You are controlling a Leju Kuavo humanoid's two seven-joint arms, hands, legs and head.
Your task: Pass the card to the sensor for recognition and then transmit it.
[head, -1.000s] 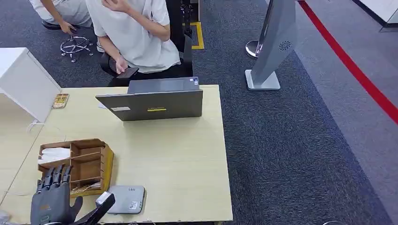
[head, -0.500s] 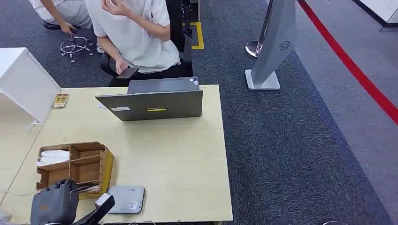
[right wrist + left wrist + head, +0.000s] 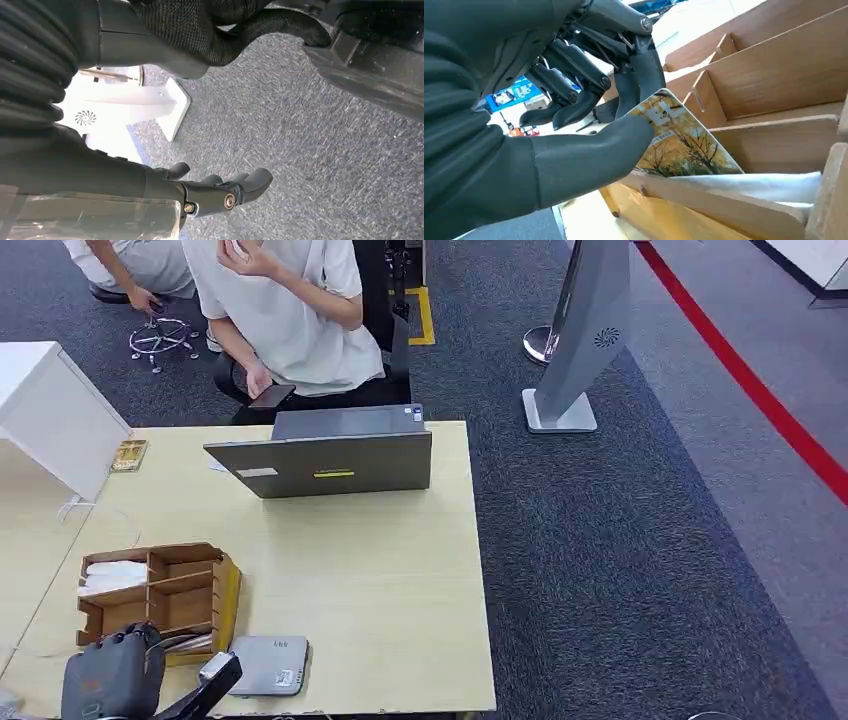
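1. The head view is evenly bright, with soft, faint shadows on the table.
2. Close behind the left hand the near cover is dim and soft, while the card at its thumb is sharp.
3. Beyond the right hand a white stand glares, overexposed; the carpet is grainy.

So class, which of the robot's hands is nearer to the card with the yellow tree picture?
Left. The left hand pinches the card at the wooden organizer. The right hand hangs over the carpet, away from the table.
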